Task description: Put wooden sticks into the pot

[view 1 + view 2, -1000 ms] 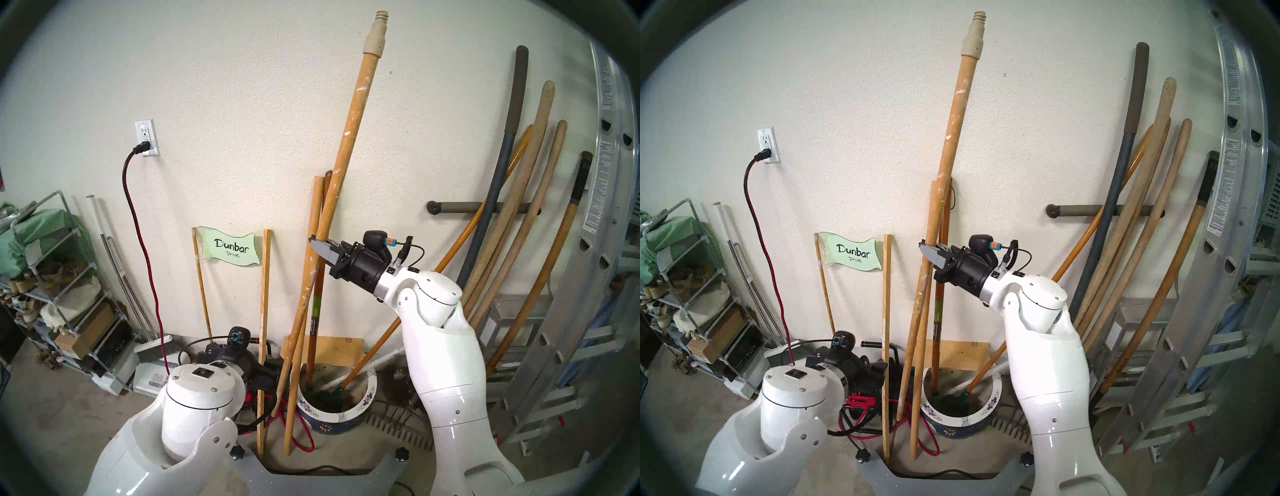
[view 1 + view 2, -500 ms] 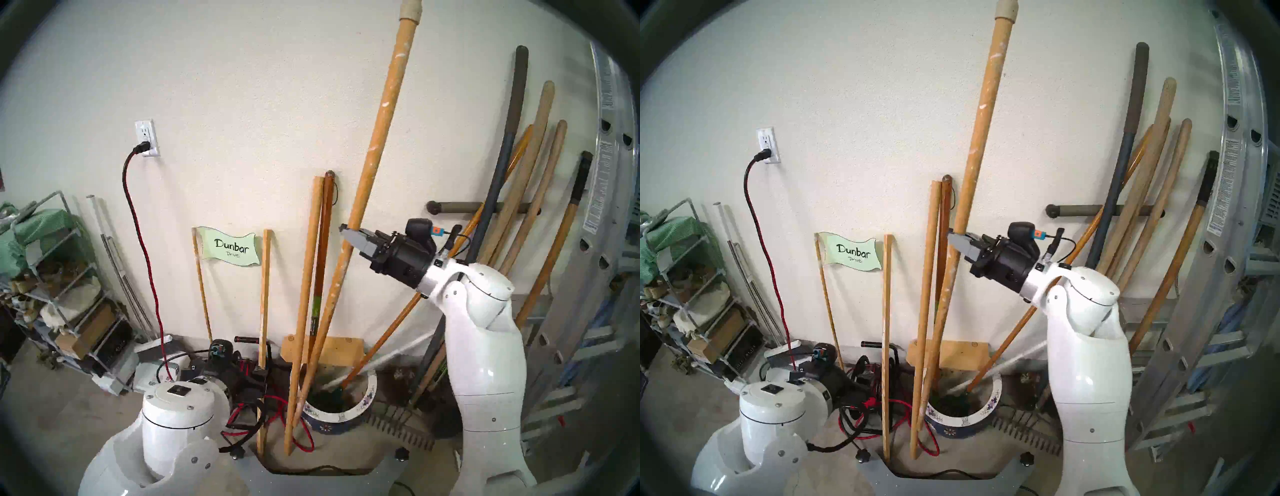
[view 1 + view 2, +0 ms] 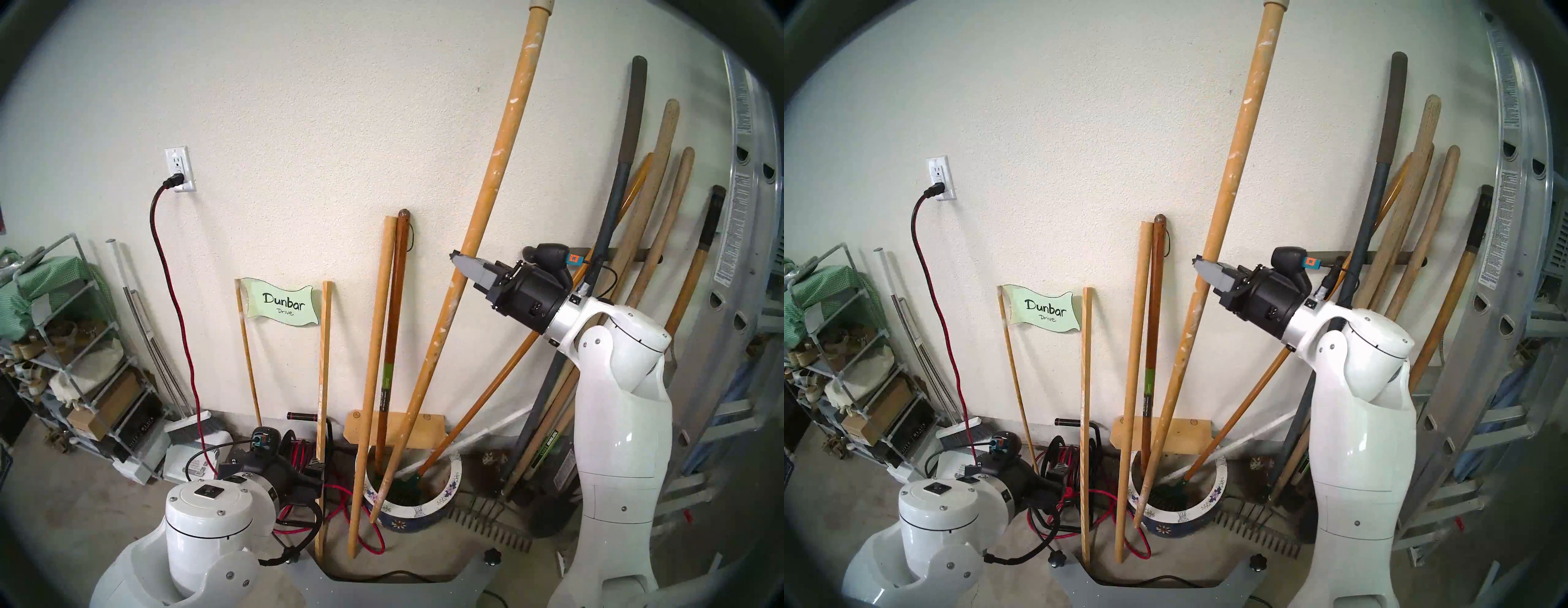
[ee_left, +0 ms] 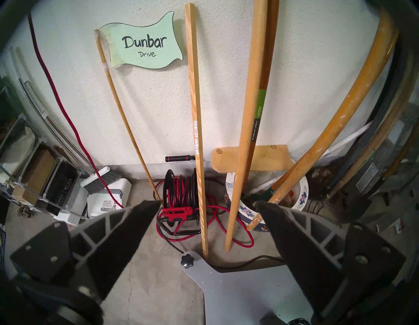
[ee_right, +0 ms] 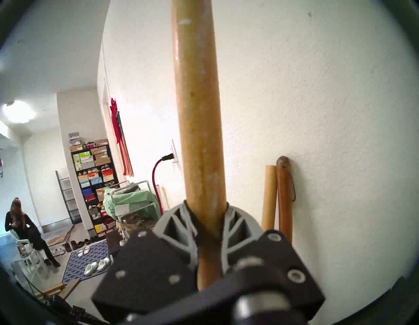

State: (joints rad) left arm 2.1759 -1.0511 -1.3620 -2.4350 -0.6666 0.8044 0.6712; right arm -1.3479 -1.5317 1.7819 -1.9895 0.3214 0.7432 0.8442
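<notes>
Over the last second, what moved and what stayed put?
The right gripper, shut on the flecked pole, swung it up and right, bringing its foot across to the pot rim. The left gripper only drifted a little, still open. The plain pole and pot stayed.

Even, soft daylight fills the head views, so the white wall [image 3: 318, 106] reads bright and the plain wooden stick [image 3: 375, 361] leaning on it throws only a faint shadow. In the right wrist view a ceiling lamp [image 5: 19, 112] far left of the paint-flecked wooden stick [image 5: 199, 127] glares white, and the right tool [image 5: 207, 221] below that stick is soft and out of focus. All four views bow straight lines near their dark fisheye rims
</notes>
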